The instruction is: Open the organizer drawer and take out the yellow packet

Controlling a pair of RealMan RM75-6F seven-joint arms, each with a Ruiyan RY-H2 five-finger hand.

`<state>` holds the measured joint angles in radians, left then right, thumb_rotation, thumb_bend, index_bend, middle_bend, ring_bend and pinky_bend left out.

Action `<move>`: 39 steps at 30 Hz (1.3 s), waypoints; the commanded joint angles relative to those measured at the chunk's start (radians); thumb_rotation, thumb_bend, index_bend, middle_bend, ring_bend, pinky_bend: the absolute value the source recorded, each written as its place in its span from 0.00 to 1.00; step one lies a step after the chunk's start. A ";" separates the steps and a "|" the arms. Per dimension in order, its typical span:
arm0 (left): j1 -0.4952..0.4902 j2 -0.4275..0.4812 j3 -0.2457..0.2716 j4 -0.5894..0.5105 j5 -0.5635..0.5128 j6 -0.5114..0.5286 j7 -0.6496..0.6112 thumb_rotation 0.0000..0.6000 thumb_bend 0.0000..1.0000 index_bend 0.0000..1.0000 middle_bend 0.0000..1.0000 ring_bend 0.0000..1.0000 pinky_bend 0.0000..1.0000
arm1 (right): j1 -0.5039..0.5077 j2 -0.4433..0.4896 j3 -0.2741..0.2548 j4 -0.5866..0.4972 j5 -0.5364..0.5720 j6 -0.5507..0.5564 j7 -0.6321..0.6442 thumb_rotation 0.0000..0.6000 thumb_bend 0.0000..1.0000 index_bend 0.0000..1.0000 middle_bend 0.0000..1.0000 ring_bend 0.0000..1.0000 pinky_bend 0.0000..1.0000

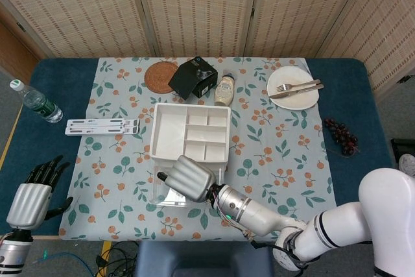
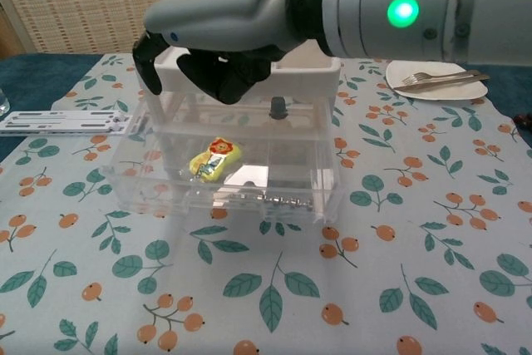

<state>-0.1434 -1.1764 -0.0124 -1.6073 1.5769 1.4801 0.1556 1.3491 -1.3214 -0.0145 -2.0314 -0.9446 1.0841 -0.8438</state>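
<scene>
The white organizer (image 1: 190, 131) stands mid-table with its clear drawer (image 2: 249, 201) pulled out toward me. The yellow packet (image 2: 214, 160) lies loose on the drawer floor, left of centre. My right hand (image 2: 220, 27) hovers above the drawer and in front of the organizer's top tray, fingers bent downward, holding nothing and well clear of the packet. In the head view the right hand (image 1: 188, 180) covers the drawer and hides the packet. My left hand (image 1: 29, 199) hangs off the table's left front corner, fingers spread and empty.
A water bottle (image 1: 35, 103) and a flat white strip (image 1: 102, 126) lie at the left. A woven coaster (image 1: 160, 76), black box (image 1: 193, 77) and jar (image 1: 224, 89) stand behind the organizer. A plate with a fork (image 1: 293, 87) and grapes (image 1: 341, 135) are at the right.
</scene>
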 commanded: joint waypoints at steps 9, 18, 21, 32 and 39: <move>-0.004 -0.001 -0.002 -0.009 0.002 -0.004 0.009 1.00 0.25 0.14 0.09 0.14 0.16 | -0.048 0.028 0.044 -0.033 -0.004 -0.014 0.024 1.00 0.00 0.25 0.92 1.00 1.00; -0.004 0.000 -0.002 -0.011 0.003 -0.005 0.010 1.00 0.25 0.14 0.09 0.14 0.16 | -0.062 0.027 0.054 -0.029 0.009 -0.035 -0.014 0.95 0.00 0.21 0.96 1.00 1.00; -0.004 0.000 -0.002 -0.013 0.003 -0.005 0.009 1.00 0.25 0.14 0.09 0.14 0.16 | -0.053 0.022 0.047 -0.017 -0.002 -0.041 -0.064 0.96 0.02 0.21 0.97 1.00 1.00; -0.005 0.003 -0.003 -0.021 0.003 -0.005 0.014 1.00 0.25 0.14 0.09 0.14 0.16 | 0.003 0.025 0.014 0.016 0.056 -0.155 -0.175 0.98 0.09 0.25 1.00 1.00 1.00; -0.005 0.002 -0.003 -0.019 0.004 -0.006 0.013 1.00 0.25 0.14 0.09 0.14 0.16 | 0.022 -0.004 0.004 0.046 0.100 -0.167 -0.205 1.00 0.10 0.26 1.00 1.00 1.00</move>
<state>-0.1487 -1.1750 -0.0154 -1.6263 1.5804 1.4738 0.1689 1.3680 -1.3194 -0.0091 -1.9901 -0.8498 0.9197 -1.0473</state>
